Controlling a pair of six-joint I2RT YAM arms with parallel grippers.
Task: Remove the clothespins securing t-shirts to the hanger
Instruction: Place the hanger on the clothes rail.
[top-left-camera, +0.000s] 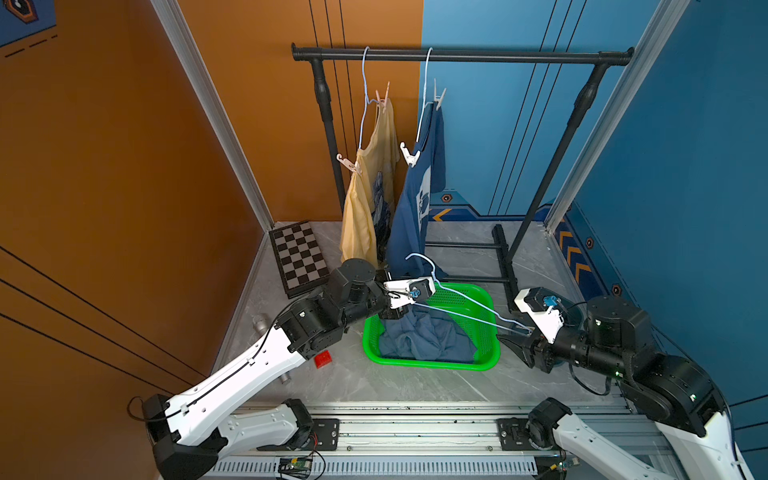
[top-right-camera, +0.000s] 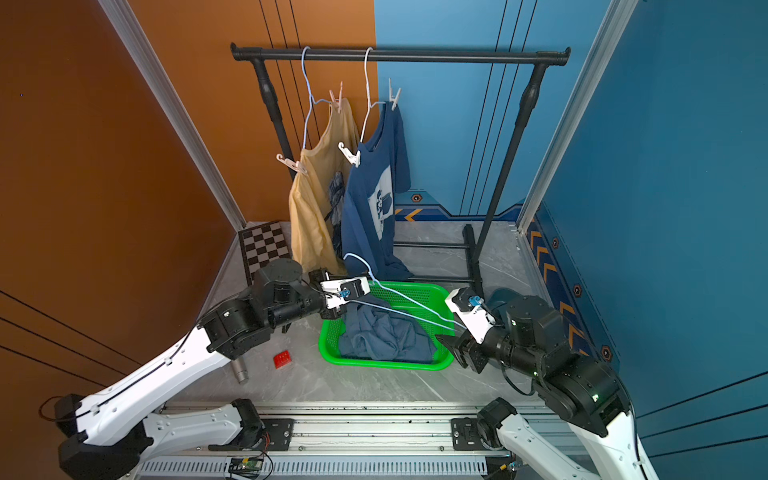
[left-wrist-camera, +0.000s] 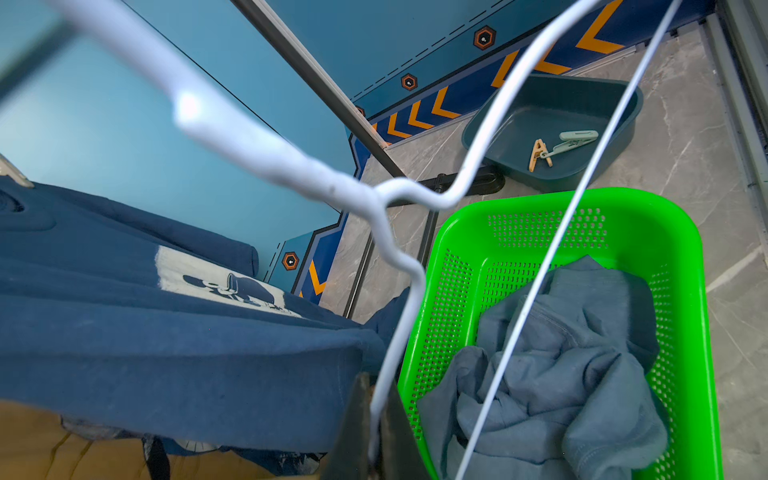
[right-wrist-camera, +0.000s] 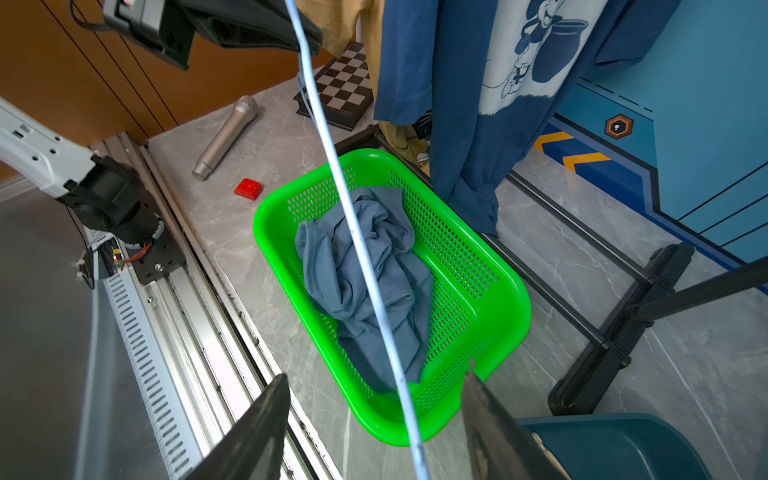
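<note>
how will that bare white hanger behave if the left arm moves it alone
Likely light and springy: the hanger is thin wire, so it may wobble. The left gripper pinches just one end, so it could pivot or slip. The right gripper stands open around it, giving no support.

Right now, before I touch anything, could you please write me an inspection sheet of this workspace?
Surface: grey marbled table.
Job's things: yellow shirt and navy shirt hang on the rack, two clothespins on each; slate shirt lies in green basket; two loose clothespins in teal tray.
Clutter: chessboard, microphone, red block.
Grippers: left pincer shut on bare hanger; right pincer open, hanger wire between its jaws.
Cables: black cable along left arm; cable loop beside right arm.
Surroundings: orange wall, blue wall.
</note>
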